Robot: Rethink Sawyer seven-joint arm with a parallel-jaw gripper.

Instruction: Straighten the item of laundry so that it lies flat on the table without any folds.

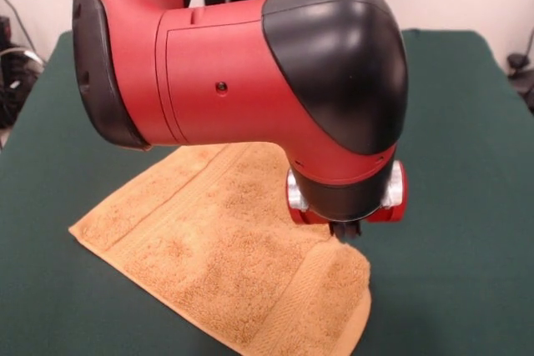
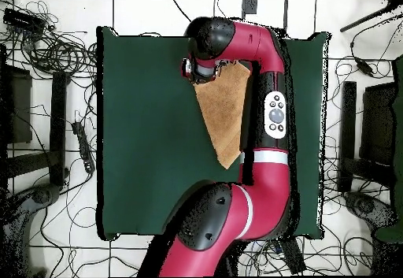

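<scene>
Green felt-covered table (image 1: 467, 122) fills most of the front view; white wall behind it. Overhead shows the same table on a pale tiled floor (image 2: 346, 259), with tangled cables (image 2: 55, 50) on the floor around it.

Red and black Sawyer arm (image 1: 250, 72) comes down over the towel and blocks a big part of the front view. In the overhead it runs from the bottom edge up along the table's right side, then bends left over the towel's top end.

Gripper (image 1: 346, 229): only a dark tip shows under the wrist, right at the towel's edge. Jaws are mostly hidden by the wrist in both views, but they're closed; can't tell if they're pinching cloth.

Golden-orange terry towel (image 1: 225, 248) lies on the table under the arm, not flat. In the front view it reads as a wedge: 1 corner points left, and the right side near the gripper curls over in a rounded fold. Flat woven bands run along the left and lower-right edges. Overhead it looks like a narrow triangle (image 2: 224, 113), wide end up by the wrist, point down, right side partly under the arm.
</scene>
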